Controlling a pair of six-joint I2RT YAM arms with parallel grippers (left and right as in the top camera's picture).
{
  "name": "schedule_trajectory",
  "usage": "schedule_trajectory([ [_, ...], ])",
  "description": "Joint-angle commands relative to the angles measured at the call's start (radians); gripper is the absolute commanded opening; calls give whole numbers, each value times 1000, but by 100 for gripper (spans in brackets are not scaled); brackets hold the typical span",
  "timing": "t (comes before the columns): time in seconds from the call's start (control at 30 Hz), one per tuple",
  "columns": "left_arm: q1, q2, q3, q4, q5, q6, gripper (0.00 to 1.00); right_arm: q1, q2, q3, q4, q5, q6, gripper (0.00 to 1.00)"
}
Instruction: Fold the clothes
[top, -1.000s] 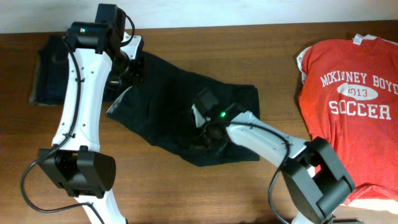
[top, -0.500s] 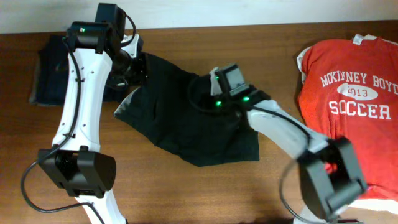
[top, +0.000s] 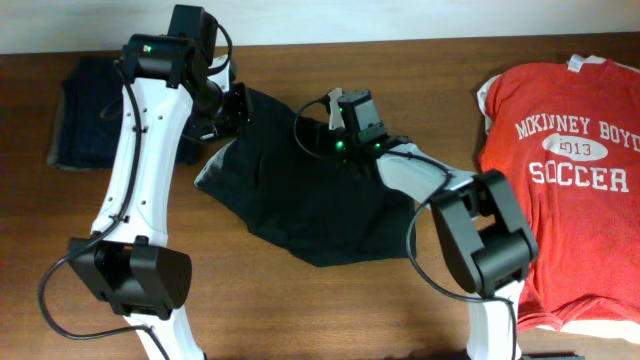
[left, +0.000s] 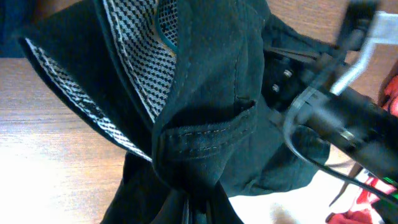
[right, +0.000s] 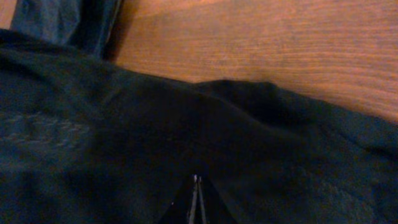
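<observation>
A black garment (top: 310, 205) with a checkered lining lies bunched on the table's middle. My left gripper (top: 236, 106) is shut on its upper left edge and holds it lifted; in the left wrist view the cloth (left: 205, 81) hangs from the shut jaws (left: 194, 208). My right gripper (top: 318, 138) is at the garment's upper edge, close to the left one. In the right wrist view its fingers (right: 196, 190) are shut, with black cloth (right: 124, 137) beneath the tips. The right arm (left: 329, 115) shows in the left wrist view.
A red soccer t-shirt (top: 565, 150) lies spread at the right side of the table. A folded dark blue garment (top: 85, 125) lies at the back left and also shows in the right wrist view (right: 62, 18). Bare wood table (top: 330, 310) lies in front of the black garment.
My right gripper moved from the garment's lower middle up to its upper edge, toward the left gripper. The left gripper shifted slightly right, and the garment's left corner drew in.
</observation>
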Motion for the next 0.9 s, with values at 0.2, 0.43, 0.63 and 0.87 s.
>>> schedule_trajectory([
  [0.2, 0, -14, 21, 15, -51, -13, 1, -90, -72, 19, -34, -10, -13, 4],
  [0.43, -50, -13, 21, 31, -57, -18, 1, -351, -379, -158, -959, 132, -150, 4],
  [0.63, -80, -9, 21, 37, -60, -38, 1, -341, -379, -448, -776, 72, -138, 4],
  [0.87, -231, 27, 21, 127, -49, -74, 1, -340, -379, -571, -753, 43, -116, 4],
])
